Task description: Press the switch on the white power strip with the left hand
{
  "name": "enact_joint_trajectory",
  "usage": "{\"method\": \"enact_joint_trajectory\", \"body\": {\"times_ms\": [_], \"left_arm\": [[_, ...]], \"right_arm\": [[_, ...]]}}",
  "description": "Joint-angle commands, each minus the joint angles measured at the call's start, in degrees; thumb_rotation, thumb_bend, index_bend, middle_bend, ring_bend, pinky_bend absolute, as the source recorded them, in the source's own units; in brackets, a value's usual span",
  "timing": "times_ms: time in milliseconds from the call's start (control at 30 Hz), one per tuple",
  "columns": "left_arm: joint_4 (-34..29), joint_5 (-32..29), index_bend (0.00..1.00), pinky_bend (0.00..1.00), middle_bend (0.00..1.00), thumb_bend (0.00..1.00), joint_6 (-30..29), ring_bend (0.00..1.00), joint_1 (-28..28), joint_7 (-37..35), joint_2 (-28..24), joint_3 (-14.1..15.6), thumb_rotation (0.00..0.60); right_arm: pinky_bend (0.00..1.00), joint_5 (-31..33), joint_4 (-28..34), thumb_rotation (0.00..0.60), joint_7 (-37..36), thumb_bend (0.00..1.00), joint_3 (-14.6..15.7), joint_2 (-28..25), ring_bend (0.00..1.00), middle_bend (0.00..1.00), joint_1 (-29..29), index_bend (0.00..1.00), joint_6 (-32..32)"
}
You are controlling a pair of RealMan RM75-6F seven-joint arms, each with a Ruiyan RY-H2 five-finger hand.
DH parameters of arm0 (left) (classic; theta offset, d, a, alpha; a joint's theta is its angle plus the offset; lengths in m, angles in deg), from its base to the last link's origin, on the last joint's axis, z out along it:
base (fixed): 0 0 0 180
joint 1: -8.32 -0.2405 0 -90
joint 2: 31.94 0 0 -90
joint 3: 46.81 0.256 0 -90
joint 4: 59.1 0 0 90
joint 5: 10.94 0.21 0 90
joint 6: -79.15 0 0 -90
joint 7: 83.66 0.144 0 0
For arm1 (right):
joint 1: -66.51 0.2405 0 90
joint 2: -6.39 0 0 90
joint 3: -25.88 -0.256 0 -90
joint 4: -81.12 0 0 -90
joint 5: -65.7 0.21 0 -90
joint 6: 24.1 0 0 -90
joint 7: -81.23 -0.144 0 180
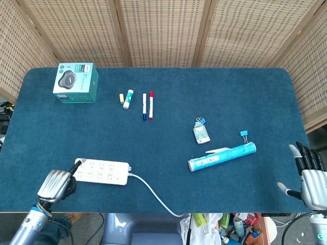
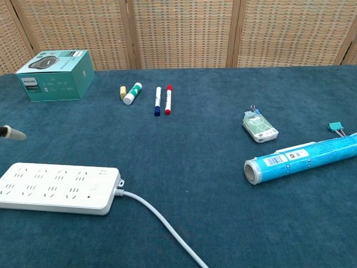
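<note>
The white power strip (image 1: 100,171) lies flat near the table's front left, its cable (image 1: 153,196) running off over the front edge; the chest view shows the power strip (image 2: 56,187) at the lower left. My left hand (image 1: 55,185) is at the front edge beside the strip's left end, fingers curled in and one fingertip (image 1: 77,163) pointing over that end. In the chest view only that fingertip (image 2: 11,133) shows, above the strip and apart from it. My right hand (image 1: 308,172) stays at the front right corner, fingers spread, holding nothing.
A teal box (image 1: 76,82) stands at the back left. A glue stick (image 1: 127,98) and two markers (image 1: 147,105) lie mid-back. A small packet with a clip (image 1: 201,132), a blue clip (image 1: 244,135) and a blue roll (image 1: 222,156) lie right of centre.
</note>
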Motion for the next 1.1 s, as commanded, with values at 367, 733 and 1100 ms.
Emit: {"method": "enact_joint_trajectory", "body": {"times_ms": [367,733,1100], "left_arm": [[-3.47,-9.06,0.19,1.00,1.00,1.00,9.52,1.00,6.21,8.02,5.60,-0.76,0.600],[-2.97,-11.42,0.21,1.00,1.00,1.00,10.53,1.00,7.97,10.48,7.95,0.00,0.600],[-2.33,-14.00,0.23,1.00,1.00,1.00,9.63,1.00,8.82,13.72,10.09,0.31,0.600]], "right_arm": [[0.00,1.10,-0.19,0.600,-1.12,0.00,-0.28,-0.43,0.00,0.00,0.27,0.00,-0.87],[0.00,1.37,-0.14,0.600,-1.81,0.00,-0.26,-0.76,0.00,0.00,0.24,0.00,-1.06],[0.00,1.62,-0.16,0.600,-2.53,0.00,-0.29,-1.08,0.00,0.00,0.20,0.00,-1.20]]}}
